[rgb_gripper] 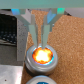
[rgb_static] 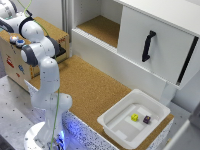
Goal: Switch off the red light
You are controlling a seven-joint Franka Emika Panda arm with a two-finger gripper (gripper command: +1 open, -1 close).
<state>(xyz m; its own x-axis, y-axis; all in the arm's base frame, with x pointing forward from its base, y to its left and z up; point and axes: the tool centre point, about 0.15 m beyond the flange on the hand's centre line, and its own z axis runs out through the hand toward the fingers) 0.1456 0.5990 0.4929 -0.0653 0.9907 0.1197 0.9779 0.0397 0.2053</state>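
Note:
The red light (rgb_gripper: 42, 56) glows bright orange inside its pale grey ring, set in the top of a wooden box. In the wrist view my gripper (rgb_gripper: 37, 43) hangs right over the lamp's far rim. Its two fingertips (rgb_gripper: 31, 39) are drawn close together with only a thin slit between them and nothing held. I cannot tell whether they touch the lamp. A matching blue-lensed lamp (rgb_gripper: 40, 80) sits beside it. In the exterior view both lamps show small on the box, the red light (rgb_static: 14, 39) and the blue one (rgb_static: 20, 43). My arm covers the gripper there.
The wooden box (rgb_static: 12, 62) stands at the exterior view's left, by the arm's base. A cork tabletop (rgb_static: 95, 85) runs to a white bin (rgb_static: 112, 125) holding a yellow block (rgb_static: 134, 117) and a purple block (rgb_static: 146, 119). Behind is a white cabinet with a black handle (rgb_static: 147, 45).

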